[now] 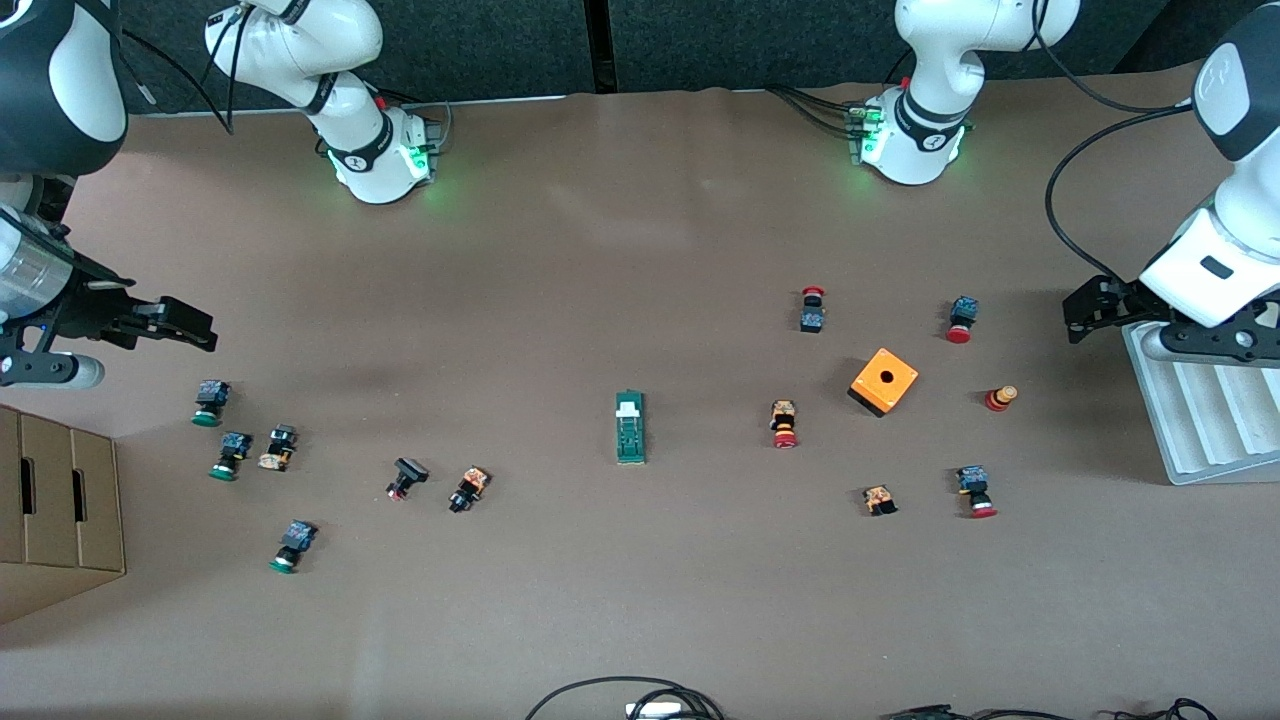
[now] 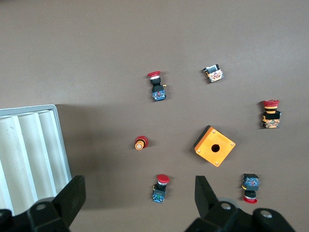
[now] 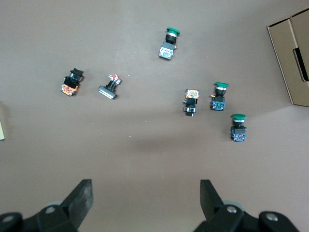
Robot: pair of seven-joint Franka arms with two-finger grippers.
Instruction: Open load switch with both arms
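Note:
The load switch is a narrow dark-green block with a white sliding piece, lying flat near the table's middle with nothing touching it. My left gripper hangs open in the air at the left arm's end of the table, beside a white ribbed tray. In the left wrist view its open jaws frame a red-capped push-button on the table below. My right gripper hangs open at the right arm's end; in the right wrist view there is only bare table between its fingers. Both grippers are empty and well away from the switch.
An orange cube with a hole and several red-capped push-buttons lie toward the left arm's end. Green-capped push-buttons and black ones lie toward the right arm's end. A white ribbed tray and a cardboard box stand at the table's ends.

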